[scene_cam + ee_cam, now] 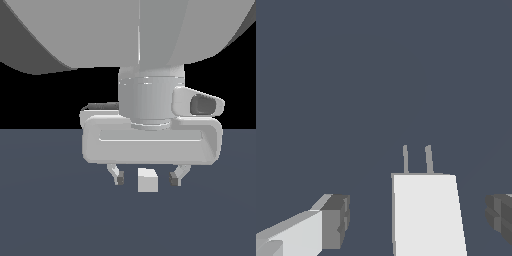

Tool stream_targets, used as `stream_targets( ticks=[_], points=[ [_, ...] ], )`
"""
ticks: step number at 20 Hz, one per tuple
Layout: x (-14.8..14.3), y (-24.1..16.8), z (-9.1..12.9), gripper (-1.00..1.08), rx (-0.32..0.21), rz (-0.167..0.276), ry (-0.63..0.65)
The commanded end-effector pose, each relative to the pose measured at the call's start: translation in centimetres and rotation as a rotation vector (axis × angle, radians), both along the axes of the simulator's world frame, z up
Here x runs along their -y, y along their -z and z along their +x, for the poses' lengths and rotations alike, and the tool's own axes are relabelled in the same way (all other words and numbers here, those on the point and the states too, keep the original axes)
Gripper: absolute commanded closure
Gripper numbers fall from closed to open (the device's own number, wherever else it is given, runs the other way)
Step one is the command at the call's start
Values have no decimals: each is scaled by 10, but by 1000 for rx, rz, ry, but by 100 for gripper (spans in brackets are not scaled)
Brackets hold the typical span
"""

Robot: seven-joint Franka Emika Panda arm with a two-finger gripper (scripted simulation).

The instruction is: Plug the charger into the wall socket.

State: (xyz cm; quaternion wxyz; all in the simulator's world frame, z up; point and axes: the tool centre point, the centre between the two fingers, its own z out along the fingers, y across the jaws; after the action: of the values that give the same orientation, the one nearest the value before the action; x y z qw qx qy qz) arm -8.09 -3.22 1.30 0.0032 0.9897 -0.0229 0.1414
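Two fingertips (pixel 119 179) of the end effector (pixel 146 179) stand wide apart either side of the charger (pixel 147 180) on the bench (pixel 45 210), untouched. Grasping is the step in hand; next, close on its sides. No wall socket shows.

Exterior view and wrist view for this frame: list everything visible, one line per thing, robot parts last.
charger: one, off-white block, on the dark floor between the open fingers, touched by neither.
prongs: two, thin grey, sticking out of one face of the charger, seen in the wrist view only.
floor: one, dark blue-grey, under everything.
wall socket: none in either view.
gripper: one, light grey body with a camera module on the exterior view's right, hanging over the charger, open.
fingers: two, pale with dark grey pads, one on each side of the charger with a gap on both sides.
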Motion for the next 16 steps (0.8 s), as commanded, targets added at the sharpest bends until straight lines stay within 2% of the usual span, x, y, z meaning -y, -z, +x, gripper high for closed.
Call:
stream_targets(
  ticks=[1, 16],
  points=[
    [0, 1, 0, 108, 1, 0, 0],
    [1, -5, 4, 108, 1, 0, 7]
  ],
)
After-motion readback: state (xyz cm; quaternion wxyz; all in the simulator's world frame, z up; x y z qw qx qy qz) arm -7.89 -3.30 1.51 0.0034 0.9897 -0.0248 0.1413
